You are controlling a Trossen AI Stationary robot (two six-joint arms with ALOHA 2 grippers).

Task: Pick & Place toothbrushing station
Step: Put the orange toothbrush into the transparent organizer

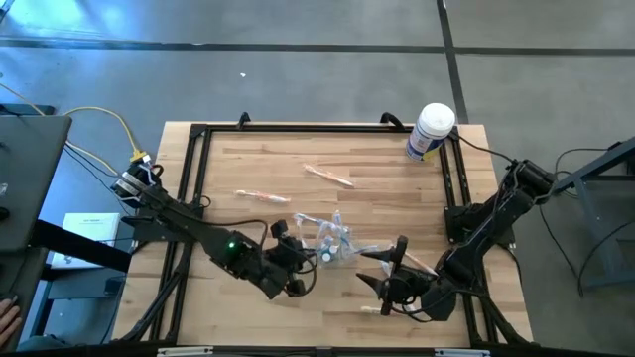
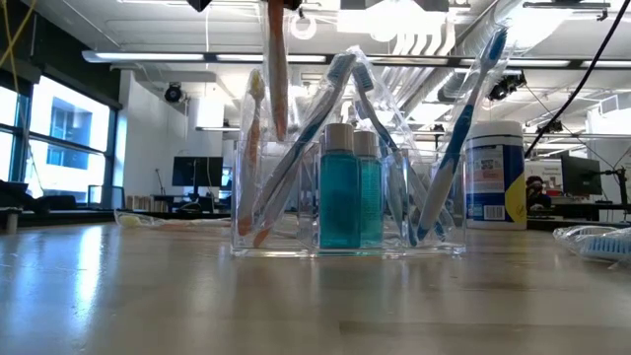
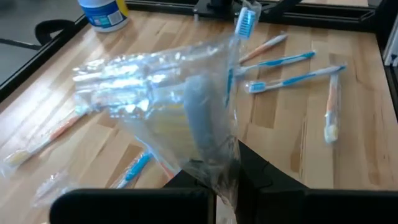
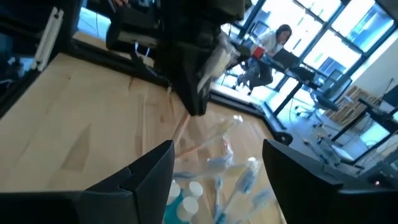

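The toothbrushing station [image 1: 329, 238], a clear plastic holder, stands upright on the table's near middle. It holds several toothbrushes and two blue bottles [image 2: 347, 192]. My left gripper [image 1: 298, 264] is just to its left, shut on an orange toothbrush in a clear wrapper [image 2: 279, 79], which hangs beside the station's left end. My right gripper [image 1: 390, 266] stands open at the station's right. In the right wrist view the station [image 4: 211, 186] lies ahead, between and below the spread fingers, which touch nothing. My left gripper pinches the clear wrapper [image 3: 219, 177] between its two fingers, coming slanting down from the table's left. The wrapped toothbrush's orange handle [image 2: 279, 99] hangs upright below the gripper, clear of the table. Which end of the toothbrush the fingers are on I cannot tell.
A white tub with a blue label [image 1: 432, 131] stands at the far right corner. Loose toothbrushes lie at the far middle [image 1: 327, 176], at the left [image 1: 263, 195] and near the front edge [image 1: 392, 308]. A black frame [image 1: 195, 178] borders the table. A person [image 4: 281, 34] sits in the room beyond.
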